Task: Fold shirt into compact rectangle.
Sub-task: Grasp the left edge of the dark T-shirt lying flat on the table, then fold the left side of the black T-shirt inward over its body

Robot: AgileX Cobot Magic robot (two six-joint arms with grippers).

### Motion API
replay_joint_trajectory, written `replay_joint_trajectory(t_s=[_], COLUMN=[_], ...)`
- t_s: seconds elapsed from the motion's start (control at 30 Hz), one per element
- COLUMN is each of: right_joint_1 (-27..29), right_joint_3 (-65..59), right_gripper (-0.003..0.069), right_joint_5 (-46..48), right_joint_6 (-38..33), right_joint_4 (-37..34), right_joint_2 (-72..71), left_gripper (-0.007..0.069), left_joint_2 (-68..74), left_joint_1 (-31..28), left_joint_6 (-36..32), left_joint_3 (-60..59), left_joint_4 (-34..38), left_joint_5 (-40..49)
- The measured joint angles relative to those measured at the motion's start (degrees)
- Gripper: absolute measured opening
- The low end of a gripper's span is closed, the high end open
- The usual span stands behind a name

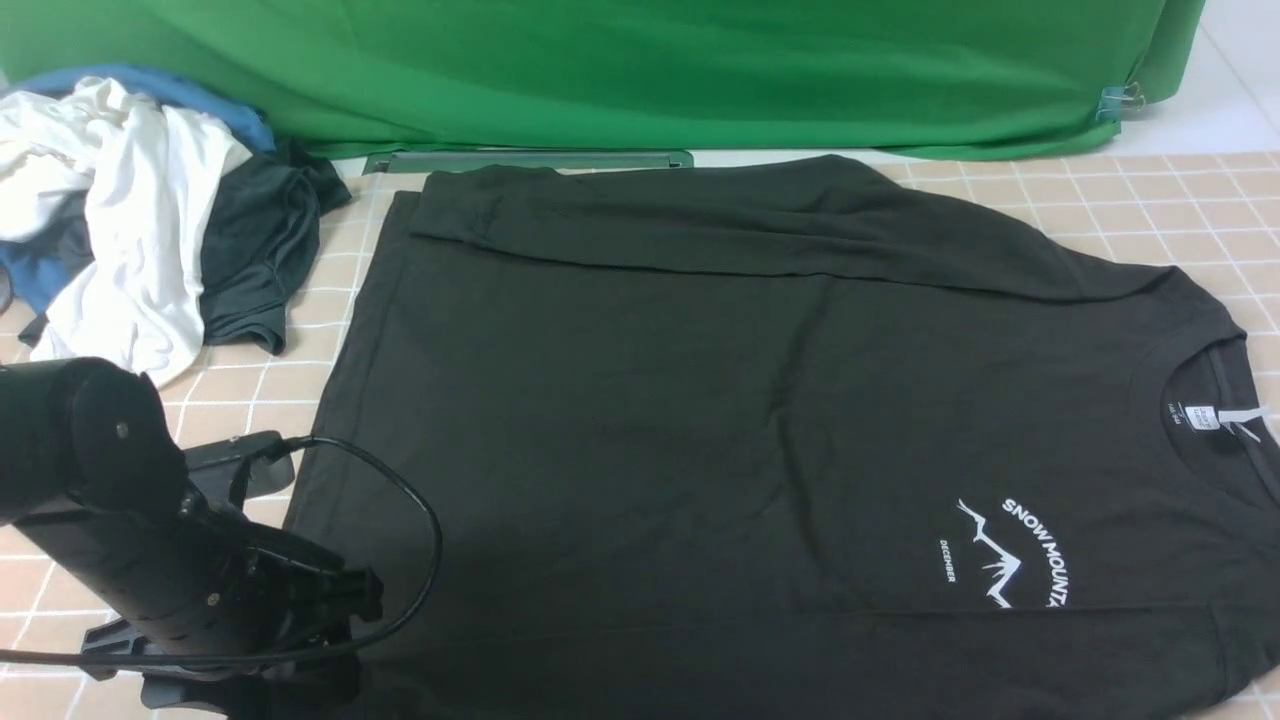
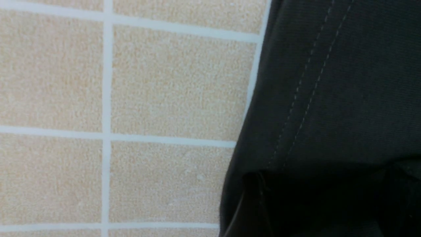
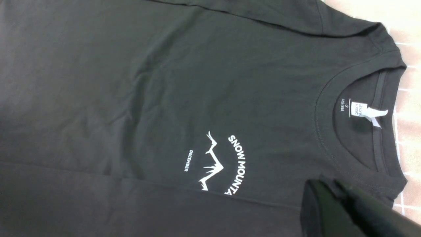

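1. A large black long-sleeved cotton shirt (image 1: 700, 420) lies flat across the frame's centre on the peach tiled desk (image 1: 1150, 200), collar at the right.
2. The black left arm (image 1: 120, 500), lower left, slants down to the hem corner.
3. The left gripper (image 1: 330, 600) and the right gripper (image 3: 342, 210): cannot tell whether either is clenched.

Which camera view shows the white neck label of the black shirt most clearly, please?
The right wrist view: the neck label is large there, with print visible. The front view shows it small and unreadable; the left wrist view shows only a stitched hem of the shirt and tiles.
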State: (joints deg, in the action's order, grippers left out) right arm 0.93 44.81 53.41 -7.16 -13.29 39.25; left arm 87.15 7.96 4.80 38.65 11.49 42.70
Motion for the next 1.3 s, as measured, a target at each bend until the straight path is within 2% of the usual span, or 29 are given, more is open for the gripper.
replay_joint_trajectory(t_s=[0.13,0.23,0.47,0.53,1.07,1.3], right_joint_1=[0.0,0.0,0.0,0.0,0.0,0.0], right_joint_3=[0.0,0.0,0.0,0.0,0.1,0.1], right_gripper=[0.0039,0.0043,0.0053,0.0055,0.0076,0.0078], right_joint_5=[-0.1,-0.2,-0.4,-0.4,-0.6,-0.9], right_joint_6=[0.0,0.0,0.0,0.0,0.0,0.0], right_joint_4=[0.0,0.0,0.0,0.0,0.0,0.0], right_joint_2=[0.0,0.0,0.0,0.0,0.0,0.0], left_gripper=[0.0442,0.0381,0.0098,0.0042,0.0031,0.0031], left_joint_2=[0.2,0.2,0.4,0.5,-6.5,-6.8], left_joint_1=[0.0,0.0,0.0,0.0,0.0,0.0], left_joint_6=[-0.2,-0.2,-0.3,-0.3,1.4,4.0], left_joint_3=[0.1,0.1,0.1,0.1,3.7,15.4], left_joint_4=[-0.3,-0.6,0.5,1.0,1.2,0.0], left_joint_5=[0.2,0.6,1.1,1.1,6.6,8.3])
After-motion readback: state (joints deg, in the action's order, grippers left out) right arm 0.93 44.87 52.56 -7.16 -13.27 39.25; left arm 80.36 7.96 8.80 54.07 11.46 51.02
